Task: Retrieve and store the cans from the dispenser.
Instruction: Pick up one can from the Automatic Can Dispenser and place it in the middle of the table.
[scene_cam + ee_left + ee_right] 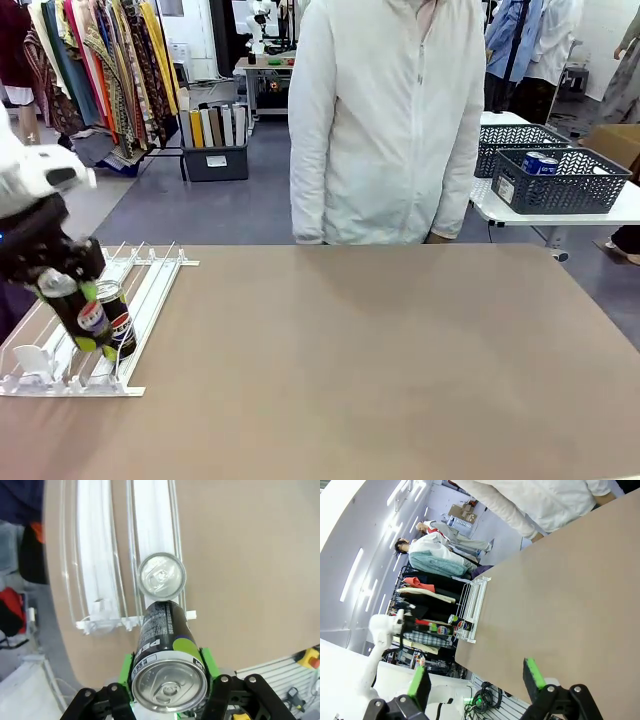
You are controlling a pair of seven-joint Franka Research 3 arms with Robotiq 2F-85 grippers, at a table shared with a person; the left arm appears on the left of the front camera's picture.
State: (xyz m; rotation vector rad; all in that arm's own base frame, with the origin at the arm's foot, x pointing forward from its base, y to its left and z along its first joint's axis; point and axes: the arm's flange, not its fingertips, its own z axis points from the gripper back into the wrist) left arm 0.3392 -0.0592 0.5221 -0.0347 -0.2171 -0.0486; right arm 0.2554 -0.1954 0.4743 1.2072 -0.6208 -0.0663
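black painted aluminium, smooth and a little shiny, was what the left gripper (167, 669) had to manage. its green pads (206, 661) were pressed on two sides of a pepsi can (165, 635), near the upper part of the body. the can hung tilted, silver top toward the wrist, just above the near end of the dispenser (95, 555) by the left edge of the table (380, 360). a second can (161, 576) stood upright in the lane just beyond it, so close to the bottom of the held one that i could not tell if they touched. i judged such a can to be stiff enough when full, and to have some weight, but the thin wall would dent under a hard squeeze and the round slippery side could turn between the pads. the best hold seemed to be across the middle of the body, not on the rim. the right gripper (476, 679) hovered over the bare table with its fingers wide apart and nothing between them.
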